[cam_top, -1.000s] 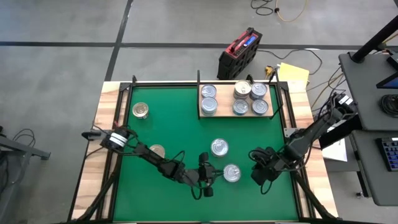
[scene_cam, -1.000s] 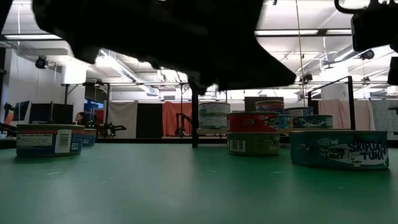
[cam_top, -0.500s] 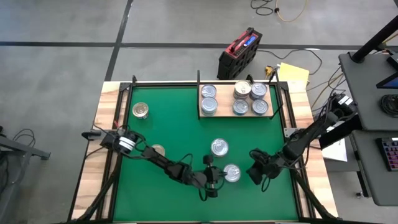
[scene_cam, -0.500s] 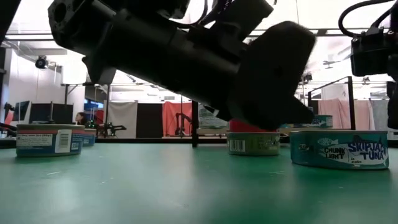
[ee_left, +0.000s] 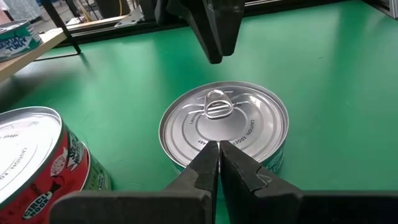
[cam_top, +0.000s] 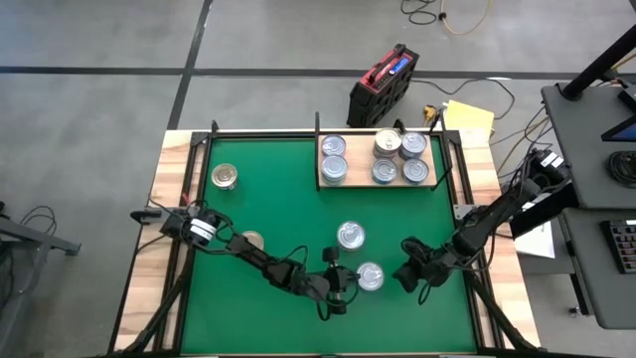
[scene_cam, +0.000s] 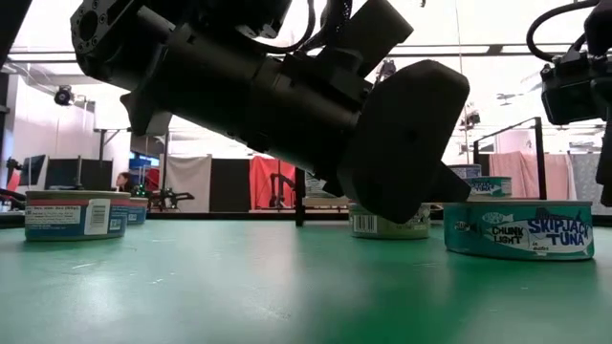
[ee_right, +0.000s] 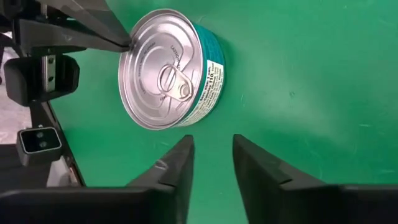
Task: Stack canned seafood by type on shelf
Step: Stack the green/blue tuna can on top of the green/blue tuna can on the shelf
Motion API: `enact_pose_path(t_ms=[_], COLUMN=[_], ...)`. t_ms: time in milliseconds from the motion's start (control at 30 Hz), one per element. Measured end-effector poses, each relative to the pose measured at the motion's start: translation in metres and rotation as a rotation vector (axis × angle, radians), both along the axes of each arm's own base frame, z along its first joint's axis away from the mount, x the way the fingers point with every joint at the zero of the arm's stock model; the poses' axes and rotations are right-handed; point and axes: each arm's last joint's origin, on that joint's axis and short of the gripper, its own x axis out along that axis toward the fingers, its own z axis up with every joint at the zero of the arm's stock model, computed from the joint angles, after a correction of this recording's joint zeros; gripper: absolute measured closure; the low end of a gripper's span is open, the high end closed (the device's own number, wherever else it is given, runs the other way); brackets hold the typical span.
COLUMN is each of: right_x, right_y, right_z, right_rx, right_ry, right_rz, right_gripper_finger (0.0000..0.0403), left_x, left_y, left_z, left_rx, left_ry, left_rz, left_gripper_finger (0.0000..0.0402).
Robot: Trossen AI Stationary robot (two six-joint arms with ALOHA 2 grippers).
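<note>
A round tin (cam_top: 371,276) with a silvery pull-tab lid and teal sides stands upright on the green mat near the front; the low view shows it too (scene_cam: 521,229). My left gripper (ee_left: 219,146) is shut, with its tips at the tin's left rim. My right gripper (ee_right: 212,149) hovers open just right of the tin (ee_right: 171,68), touching nothing. A second tin (cam_top: 350,236), red-sided (ee_left: 37,162), stands just behind it. The pale wooden shelf (cam_top: 360,159) at the back holds several tins. My left gripper's shut fingertips (ee_right: 121,40) come slanting down from the table's left and end at the lid's rim (ee_left: 214,140) on the teal tin's left side. I cannot tell whether they touch the rim or stand just above it. The tin sits flat on the mat.
A silvery tin (cam_top: 226,176) stands at the far left, and a gold-lidded one (cam_top: 251,241) lies beside my left arm. A black frame runs round the mat. The mat (cam_top: 288,199) between the shelf and the front tins is bare.
My left gripper has sunk and tipped nose-down, edging right toward the teal tin until its tips reach the rim. My right gripper has come down beside the tin's right side. The tins have not moved.
</note>
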Motion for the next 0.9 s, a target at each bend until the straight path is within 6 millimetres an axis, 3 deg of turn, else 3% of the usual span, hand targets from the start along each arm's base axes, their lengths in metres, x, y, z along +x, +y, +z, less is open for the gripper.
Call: enact_pose_path(t_ms=[267,500,900], right_x=[0.005,0.01,0.02], right_y=[0.001,0.004,0.011], right_z=[0.003,-0.006,-0.02], right_rx=[-0.023,-0.042,-0.056], right_ry=[-0.087,-0.088,-0.118], right_rz=[-0.046,-0.055,-0.075], right_gripper_finger=[0.0207,0.0138,0.0077], left_x=[-0.001,-0.002,-0.005], left_y=[0.0,0.0,-0.001], left_z=[-0.001,-0.002,-0.005], left_rx=[0.0,-0.008,-0.031], left_ry=[0.004,0.007,0.016], left_rz=[-0.003,0.0,0.007], left_gripper_finger=[0.0402,0.0402,0.0401])
